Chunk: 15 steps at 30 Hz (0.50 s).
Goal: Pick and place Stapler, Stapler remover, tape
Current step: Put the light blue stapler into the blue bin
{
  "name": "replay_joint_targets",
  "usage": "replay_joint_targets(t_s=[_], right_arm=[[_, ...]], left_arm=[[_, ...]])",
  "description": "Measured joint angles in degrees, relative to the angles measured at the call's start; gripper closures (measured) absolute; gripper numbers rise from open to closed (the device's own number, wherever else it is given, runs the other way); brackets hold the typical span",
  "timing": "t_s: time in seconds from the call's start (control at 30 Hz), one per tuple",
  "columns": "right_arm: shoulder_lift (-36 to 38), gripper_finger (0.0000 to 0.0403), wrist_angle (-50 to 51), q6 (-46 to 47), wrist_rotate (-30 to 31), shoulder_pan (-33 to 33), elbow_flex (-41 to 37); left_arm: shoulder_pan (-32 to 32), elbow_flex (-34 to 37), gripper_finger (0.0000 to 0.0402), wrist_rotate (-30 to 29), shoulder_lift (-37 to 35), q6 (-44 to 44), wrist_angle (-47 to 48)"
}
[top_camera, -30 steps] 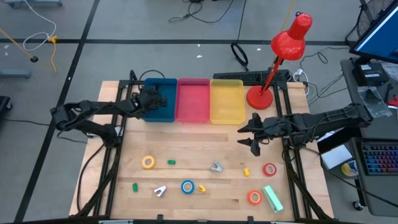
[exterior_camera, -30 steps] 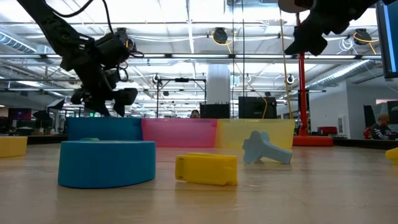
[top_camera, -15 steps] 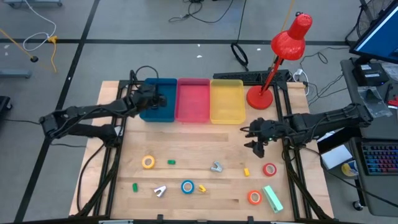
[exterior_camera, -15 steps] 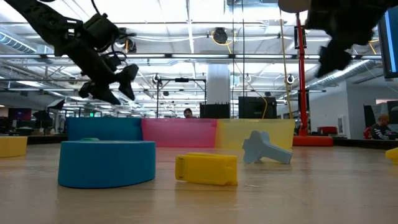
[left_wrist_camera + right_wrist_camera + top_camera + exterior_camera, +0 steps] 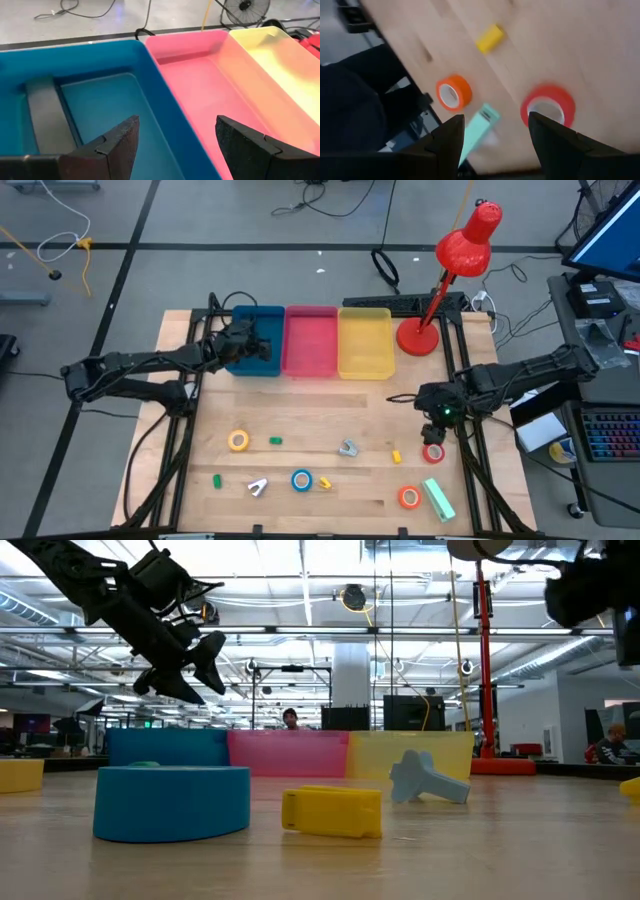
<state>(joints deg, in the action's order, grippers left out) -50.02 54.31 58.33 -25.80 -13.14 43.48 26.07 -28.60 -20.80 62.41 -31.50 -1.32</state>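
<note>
In the high view my left gripper [image 5: 250, 340] hovers open over the blue bin [image 5: 256, 360]. Its wrist view shows the open left gripper [image 5: 177, 130] above a long dark object [image 5: 46, 117] lying on the bin floor. My right gripper [image 5: 432, 416] is open above the table's right side, just beyond the red tape roll [image 5: 433, 452]. The right wrist view looks past the right gripper [image 5: 495, 120] at the red tape [image 5: 548, 107], an orange tape roll [image 5: 452, 93] and a mint-green stapler [image 5: 477, 131], all lying flat on the wood. A grey staple remover [image 5: 347, 448] lies mid-table.
Pink bin [image 5: 311, 340] and yellow bin [image 5: 365, 343] stand beside the blue one at the far edge, with a red desk lamp [image 5: 440, 280] to their right. Yellow tape [image 5: 238, 441], blue tape [image 5: 302, 480], a second staple remover [image 5: 258, 487] and small green and yellow pieces lie scattered near the near edge.
My right gripper has moved toward the table's right and near edges, ending close to the red tape. My left gripper has risen a little over the blue bin and tipped from pointing down to slanting more level.
</note>
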Motion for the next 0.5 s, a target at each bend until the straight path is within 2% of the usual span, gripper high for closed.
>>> replay_joint_targets(t_s=[0.13,0.3,0.5], right_arm=[[0.2,0.0190,3.9,7.4,0.8,-3.4,0.0],[0.1,0.0190,3.7,16.6,7.8,-9.6,0.0],[-1.4,0.0190,0.3,28.9,13.3,-19.7,0.0]], left_arm=[[-1.0,0.0,0.0139,0.0,0.0,-0.5,0.0],[-2.3,0.0,0.0140,0.0,0.0,-0.6,0.0],[-3.8,0.0,0.0139,0.0,0.0,-1.8,0.0]])
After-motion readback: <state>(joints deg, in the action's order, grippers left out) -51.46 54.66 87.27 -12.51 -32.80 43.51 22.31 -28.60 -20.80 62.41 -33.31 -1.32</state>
